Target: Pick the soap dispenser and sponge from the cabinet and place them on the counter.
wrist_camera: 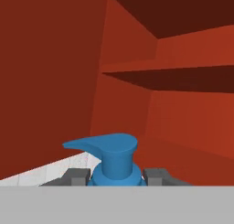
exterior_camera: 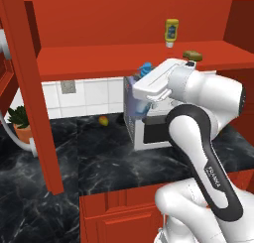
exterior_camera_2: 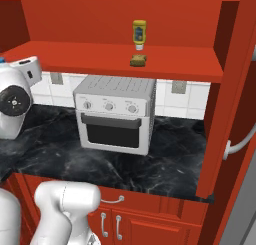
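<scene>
1. The white arm rises from the base, bends at a dark elbow and reaches forward and left, so its hand hangs in the air under the front edge of the red shelf of the cabinet (exterior_camera: 124, 58), above the counter (exterior_camera: 99, 162).
2. In the hand view the gripper (wrist_camera: 116, 176) is clenched on the soap dispenser (wrist_camera: 109, 157): one grey finger (wrist_camera: 75, 176) sits against each side of the blue pump neck.
3. The dispenser stands upright in the grasp, long axis vertical; in the left base view its blue pump top (exterior_camera: 146, 68) peeks over the hand and its lavender body hangs below, in front of the toaster oven (exterior_camera_2: 116, 114). It touches neither shelf nor counter.
4. In the hand view the pump spout points to the left of the picture, toward the cabinet's inner wall.
5. The sponge (exterior_camera_2: 138, 60) lies flat near the shelf's front edge, just in front of the yellow squeeze bottle (exterior_camera_2: 139, 35), which stands farther back.
6. A small round fruit (exterior_camera: 103, 120) lies near the counter's back edge, and a potted plant (exterior_camera: 21, 124) stands at its left end.
</scene>
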Tool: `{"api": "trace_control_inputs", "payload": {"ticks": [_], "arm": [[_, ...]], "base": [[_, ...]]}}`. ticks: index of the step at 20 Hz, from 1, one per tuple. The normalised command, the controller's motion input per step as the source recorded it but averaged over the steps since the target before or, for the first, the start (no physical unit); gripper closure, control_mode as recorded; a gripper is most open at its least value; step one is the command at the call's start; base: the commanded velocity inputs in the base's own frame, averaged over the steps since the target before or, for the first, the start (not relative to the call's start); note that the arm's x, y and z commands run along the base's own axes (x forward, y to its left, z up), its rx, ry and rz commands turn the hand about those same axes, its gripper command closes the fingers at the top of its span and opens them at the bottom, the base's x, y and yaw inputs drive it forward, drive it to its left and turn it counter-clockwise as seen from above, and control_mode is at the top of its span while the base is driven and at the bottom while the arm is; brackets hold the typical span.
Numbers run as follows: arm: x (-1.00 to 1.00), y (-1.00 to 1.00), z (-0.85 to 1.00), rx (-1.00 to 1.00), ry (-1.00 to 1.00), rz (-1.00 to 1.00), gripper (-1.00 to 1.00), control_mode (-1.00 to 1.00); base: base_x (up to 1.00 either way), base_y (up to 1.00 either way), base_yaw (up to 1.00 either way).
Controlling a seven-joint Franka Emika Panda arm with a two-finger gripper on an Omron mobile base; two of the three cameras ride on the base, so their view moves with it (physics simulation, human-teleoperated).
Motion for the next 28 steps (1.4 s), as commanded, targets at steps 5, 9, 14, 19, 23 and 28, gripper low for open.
{"api": "trace_control_inputs", "payload": {"ticks": [5,9,14,19,23,28], "arm": [[0.03,0.31,-0.4,-0.01,0.0,0.02,1.0,-1.0],[0.09,0.17,-0.28,-0.02,0.01,0.01,1.0,-1.0],[0.17,0.11,-0.34,-0.01,0.03,0.01,1.0,-1.0],[0.19,0.07,-0.38,0.0,0.03,0.02,1.0,-1.0],[0.18,0.1,-0.39,0.0,0.02,0.03,1.0,-1.0],[0.14,0.13,-0.35,0.0,0.0,0.02,1.0,-1.0]], "base": [[0.0,0.0,0.0],[0.0,0.0,0.0],[0.0,0.0,0.0],[0.0,0.0,0.0],[0.0,0.0,0.0],[0.0,0.0,0.0]]}}
